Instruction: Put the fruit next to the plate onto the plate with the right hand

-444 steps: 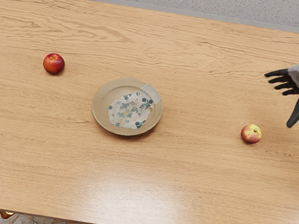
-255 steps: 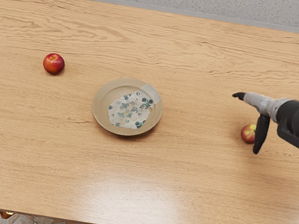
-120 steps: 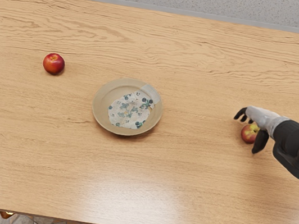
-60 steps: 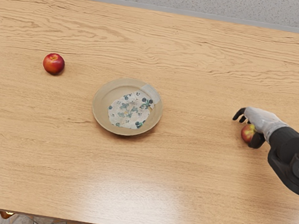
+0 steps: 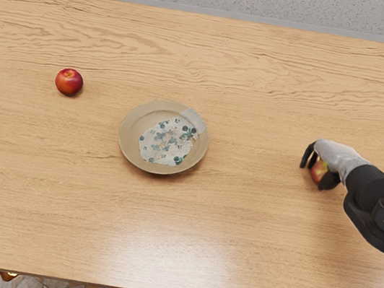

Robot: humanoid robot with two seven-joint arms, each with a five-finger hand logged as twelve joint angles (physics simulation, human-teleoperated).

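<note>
Right hand (image 5: 330, 158) snug around the apple (image 5: 317, 171) on the desk (image 5: 236, 231), fingers tighter than a moment earlier.

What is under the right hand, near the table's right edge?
A reddish apple, gripped by the right hand. Only a small part shows between fingers and thumb; the rest, and whether it touches the table, is covered.

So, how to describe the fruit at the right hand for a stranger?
On the wooden table, look right of the patterned plate. The apple there sits within the curled fingers of the right hand; the other apple, all red, lies free left of the plate.
</note>
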